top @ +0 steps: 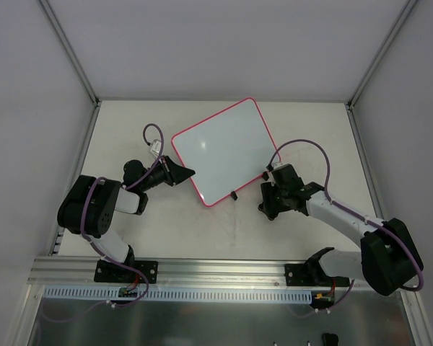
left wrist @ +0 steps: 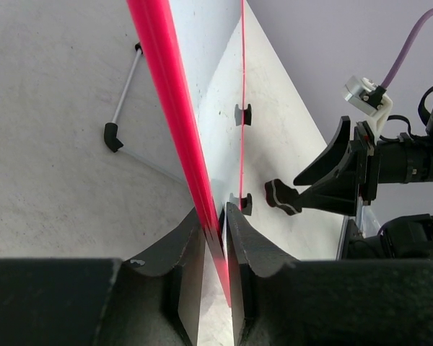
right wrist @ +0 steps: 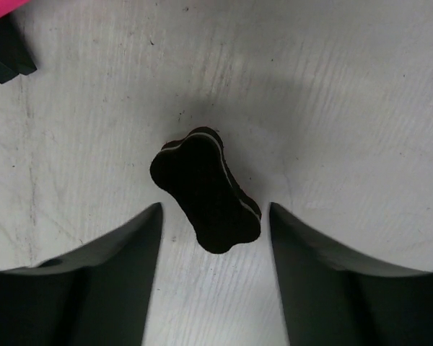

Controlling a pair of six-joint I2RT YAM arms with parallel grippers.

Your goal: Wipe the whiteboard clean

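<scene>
**Left arm** (top: 94,209): folded low near its base, forearm reaching right across the table (top: 202,241) to the board's left side.

**Left gripper** (left wrist: 222,229): jaws drawn nearly together, clamped edge-on over the pink-red rim (left wrist: 166,94), one finger on each face of the board.

**Whiteboard** (top: 220,151): mid-table between the two arms, turned diamond-wise with one corner toward the near edge. The face shows glossy white. Two black feet (top: 233,194) sit on its near-right edge. Whether it lies fully flat or is slightly raised cannot be told.

**Right arm** (top: 346,216): stretched left from its base, wrist bent down just off the board's near-right edge.

**Right gripper** (right wrist: 215,209): jaws spread wide, holding nothing, poised over the eraser.

**Eraser** (right wrist: 206,191): small, black and bone-shaped, lying on the table between the right fingers and clear of both.
</scene>
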